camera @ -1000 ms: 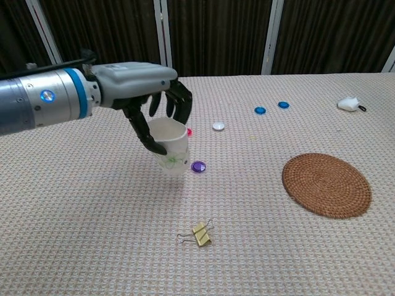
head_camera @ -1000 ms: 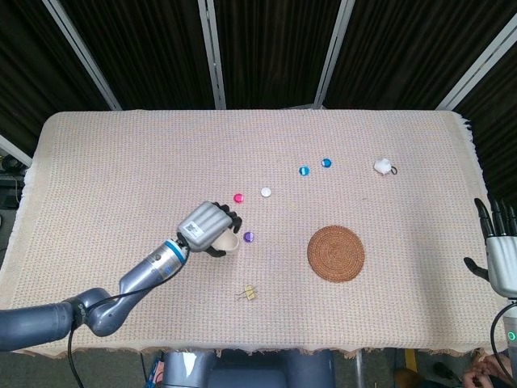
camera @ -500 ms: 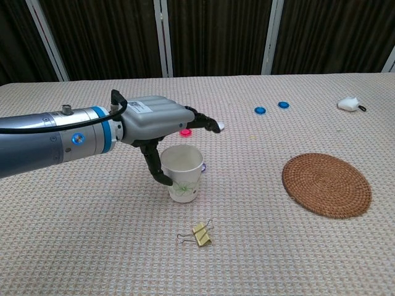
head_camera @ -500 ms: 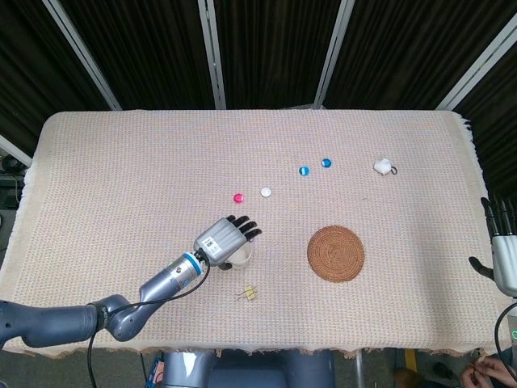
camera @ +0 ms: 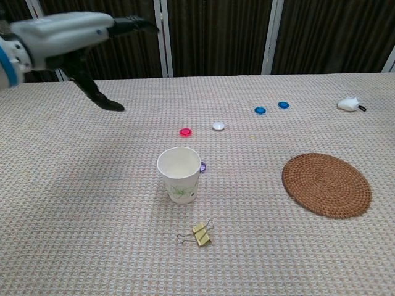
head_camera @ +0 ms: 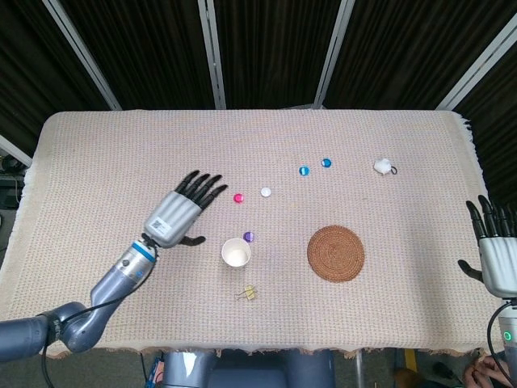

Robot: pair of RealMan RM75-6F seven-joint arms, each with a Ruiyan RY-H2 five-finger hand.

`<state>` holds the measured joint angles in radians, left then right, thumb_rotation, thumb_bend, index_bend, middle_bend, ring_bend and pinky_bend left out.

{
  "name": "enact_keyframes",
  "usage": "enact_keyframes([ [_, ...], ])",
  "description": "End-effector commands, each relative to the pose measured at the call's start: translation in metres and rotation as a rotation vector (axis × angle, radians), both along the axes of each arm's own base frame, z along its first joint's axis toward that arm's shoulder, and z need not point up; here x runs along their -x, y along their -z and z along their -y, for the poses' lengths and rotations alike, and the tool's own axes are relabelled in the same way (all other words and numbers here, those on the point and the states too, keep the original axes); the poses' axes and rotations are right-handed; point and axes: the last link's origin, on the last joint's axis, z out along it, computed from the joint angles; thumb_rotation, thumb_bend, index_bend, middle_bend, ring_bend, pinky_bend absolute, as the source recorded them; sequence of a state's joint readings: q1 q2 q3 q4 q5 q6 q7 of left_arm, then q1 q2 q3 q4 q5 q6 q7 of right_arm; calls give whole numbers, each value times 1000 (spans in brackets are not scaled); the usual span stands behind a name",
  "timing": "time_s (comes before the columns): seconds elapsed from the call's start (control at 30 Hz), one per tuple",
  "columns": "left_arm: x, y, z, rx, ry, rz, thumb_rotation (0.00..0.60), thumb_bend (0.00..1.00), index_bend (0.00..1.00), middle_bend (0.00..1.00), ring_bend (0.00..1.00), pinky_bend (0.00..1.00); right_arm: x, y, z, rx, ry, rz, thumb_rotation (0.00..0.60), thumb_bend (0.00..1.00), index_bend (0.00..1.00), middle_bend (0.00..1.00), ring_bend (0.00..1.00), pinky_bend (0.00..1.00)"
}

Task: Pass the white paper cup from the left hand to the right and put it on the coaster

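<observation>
**A:** White cup [head_camera: 236,253] stands upright on the cloth [head_camera: 97,162], alone, with nothing gripping it. It sits left of the coaster [head_camera: 336,253], apart from it, with a purple button [head_camera: 248,237] just behind and a binder clip [head_camera: 248,293] in front.

**B:** And the left hand [head_camera: 179,212]?

**A:** Raised off the cloth to the cup's left, fingers spread and empty. In the chest view it [camera: 65,37] hangs high at the upper left, thumb pointing down, well clear of the cup [camera: 179,174].

**B:** The right hand [head_camera: 491,244]?

**A:** At the far right edge of the head view, fingers apart, holding nothing. The chest view does not show it. It is well away from both cup and coaster.

**B:** So how far along are we?

**A:** By my reading, about halfway. No handover is in progress: the cup is on the table rather than in either hand, and the coaster [camera: 326,184] is bare.

**B:** What's left, then?

**A:** The second half, I'd say. The right hand must come in from the edge and take the cup from the table, then set it upright on the coaster.
</observation>
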<state>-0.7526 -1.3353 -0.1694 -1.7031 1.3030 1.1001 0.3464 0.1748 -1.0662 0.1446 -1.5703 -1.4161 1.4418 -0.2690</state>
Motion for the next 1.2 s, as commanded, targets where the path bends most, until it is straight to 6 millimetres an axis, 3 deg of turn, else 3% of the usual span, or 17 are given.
enact_keyframes([
  [0.03, 47, -43, 6, -124, -159, 68, 600, 0, 0, 0, 0, 0, -7, 12, 6, -67, -17, 21, 600, 0, 0, 0, 0, 0],
  [0.27, 118, -91, 31, -339, -375, 67, 600, 0, 0, 0, 0, 0, -39, 46, 30, -252, -108, 51, 600, 0, 0, 0, 0, 0],
  [0.47, 152, -105, 58, -426, -475, 74, 600, 0, 0, 0, 0, 0, -87, 88, 53, -490, -215, 108, 600, 0, 0, 0, 0, 0],
  [0.73, 167, -111, 64, -440, -497, 56, 600, 0, 0, 0, 0, 0, -163, 151, 84, -738, -393, 123, 600, 0, 0, 0, 0, 0],
  [0.87, 171, -112, 63, -431, -510, 46, 600, 0, 0, 0, 0, 0, -216, 190, 98, -825, -502, 127, 600, 0, 0, 23, 0, 0],
  [1.03, 176, -110, 61, -420, -525, 23, 600, 0, 0, 0, 0, 0, -253, 226, 103, -880, -580, 96, 600, 0, 0, 38, 0, 0],
  [1.2, 179, -108, 59, -416, -537, 14, 600, 0, 0, 0, 0, 0, -272, 255, 106, -908, -616, 21, 600, 0, 0, 40, 0, 0],
])
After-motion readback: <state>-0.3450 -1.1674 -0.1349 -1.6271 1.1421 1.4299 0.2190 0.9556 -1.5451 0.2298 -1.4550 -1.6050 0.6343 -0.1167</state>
